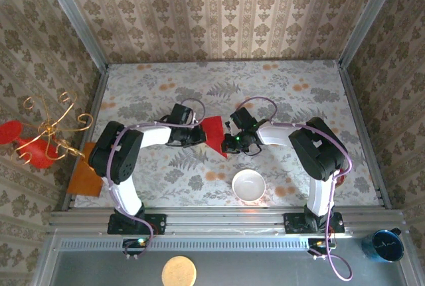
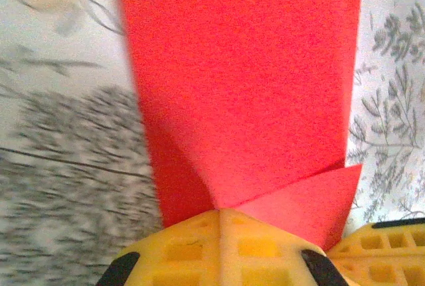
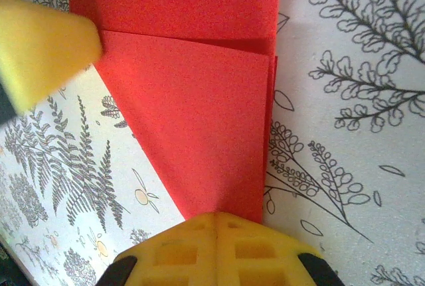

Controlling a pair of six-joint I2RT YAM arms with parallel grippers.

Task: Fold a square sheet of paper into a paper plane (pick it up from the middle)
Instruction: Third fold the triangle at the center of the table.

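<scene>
The setting is a robotics laboratory test cell that has been dressed to resemble a home. Two robot arms, the left arm (image 1: 123, 153) and the right arm (image 1: 319, 145), are bolted to an aluminium rail (image 1: 219, 219) at the near edge of the bench (image 1: 292, 93), and lilac cabling (image 1: 256, 99) is looped along them. The enclosure is framed by bare aluminium posts (image 1: 73, 17), while its walls (image 1: 219, 7) are papered in a damask pattern and the bench is covered with a floral print. Household props are set about: a white bowl (image 1: 248, 184), a red ornament with gold wire curls (image 1: 40, 141) and a blue mug (image 1: 384, 245).
</scene>
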